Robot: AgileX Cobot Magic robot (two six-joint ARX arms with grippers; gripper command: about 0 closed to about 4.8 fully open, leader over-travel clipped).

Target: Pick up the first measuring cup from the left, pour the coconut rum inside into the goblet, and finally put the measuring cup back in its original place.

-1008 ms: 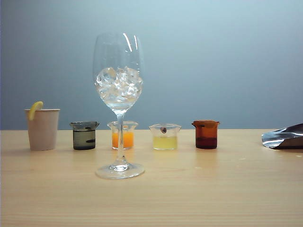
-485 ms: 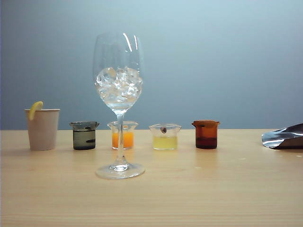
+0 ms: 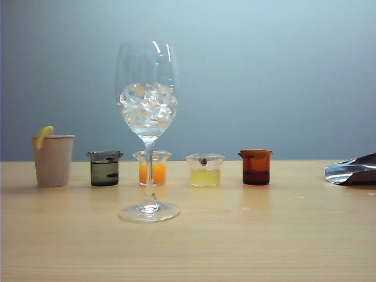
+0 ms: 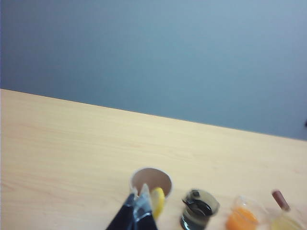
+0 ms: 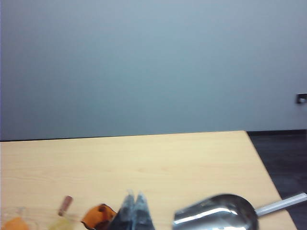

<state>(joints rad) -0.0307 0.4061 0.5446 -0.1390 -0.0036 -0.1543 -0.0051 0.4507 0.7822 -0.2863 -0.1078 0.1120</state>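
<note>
Hovering shut and empty: left gripper point(image 4: 136, 207) high up, to the left of measuring cup point(image 3: 105, 168), at nine o'clock from goblet point(image 3: 147, 130); right gripper point(image 5: 135, 207) likewise closed.

The exterior camera is sitting low at table height, facing the blue wall across the table point(image 3: 235, 247) — close on the goblet point(image 3: 147, 117) and the row behind it. The left wrist camera is looking down from above the near left, over the left gripper point(image 4: 136, 211), taking in the paper cup point(image 4: 151, 181) and measuring cup point(image 4: 199, 211). The right wrist camera is looking over the right gripper point(image 5: 134, 211) — sharing the amber cup point(image 5: 98, 216) and metal scoop point(image 5: 216, 213) with the exterior view.
</note>
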